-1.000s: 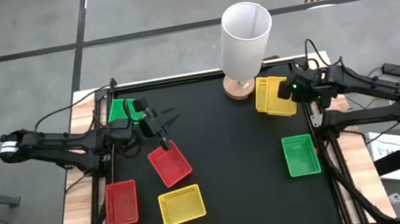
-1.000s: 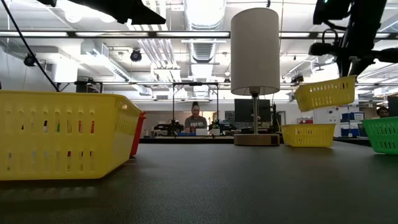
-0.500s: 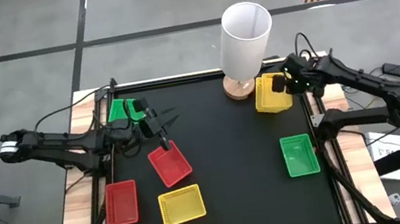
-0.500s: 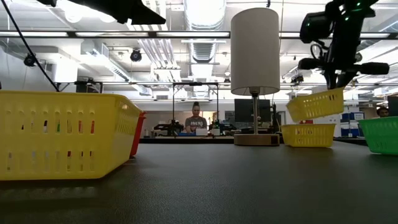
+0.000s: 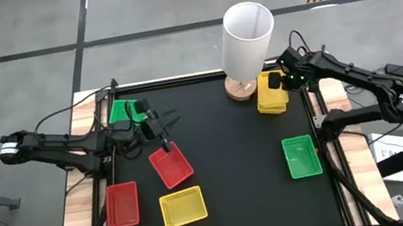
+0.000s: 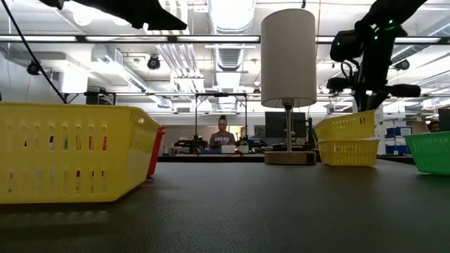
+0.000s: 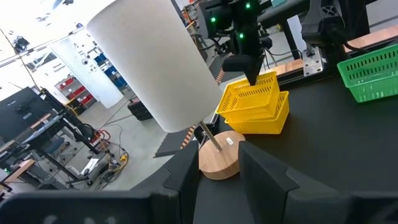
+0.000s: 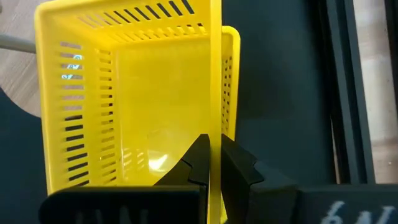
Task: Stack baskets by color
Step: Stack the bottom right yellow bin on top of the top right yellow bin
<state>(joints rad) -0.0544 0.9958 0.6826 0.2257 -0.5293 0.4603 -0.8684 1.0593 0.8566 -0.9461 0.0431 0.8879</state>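
Observation:
My right gripper (image 5: 287,81) is shut on a yellow basket (image 6: 344,126), which tilts over a second yellow basket (image 6: 348,152) beside the white cylinder's wooden base (image 5: 240,88). My left gripper (image 5: 173,121) stands open and level above the table's left half, with nothing between its fingers. Just beyond it a red basket (image 5: 171,165) lies flat on the mat. Another red basket (image 5: 122,204), a yellow one (image 5: 182,207) and two green ones (image 5: 302,156) (image 5: 124,110) also rest on their bottoms. My right gripper pinches the upper yellow basket's side wall (image 8: 216,124), the one toward the table's right edge, with one finger inside and one outside. The fingers slant down from above. The basket hangs tilted, its low edge (image 6: 330,139) down at the rim of the lower yellow basket.
The tall white cylinder (image 5: 248,39) stands close to the left of the two yellow baskets. The mat's black frame and the wooden table edge (image 5: 326,93) run just right of them. Open mat lies in the middle (image 5: 231,149).
My right gripper has carried the yellow basket toward the white cylinder and down. The basket hung clear above the other yellow one, a little to its right; now it sits tilted right over it, down at its rim.

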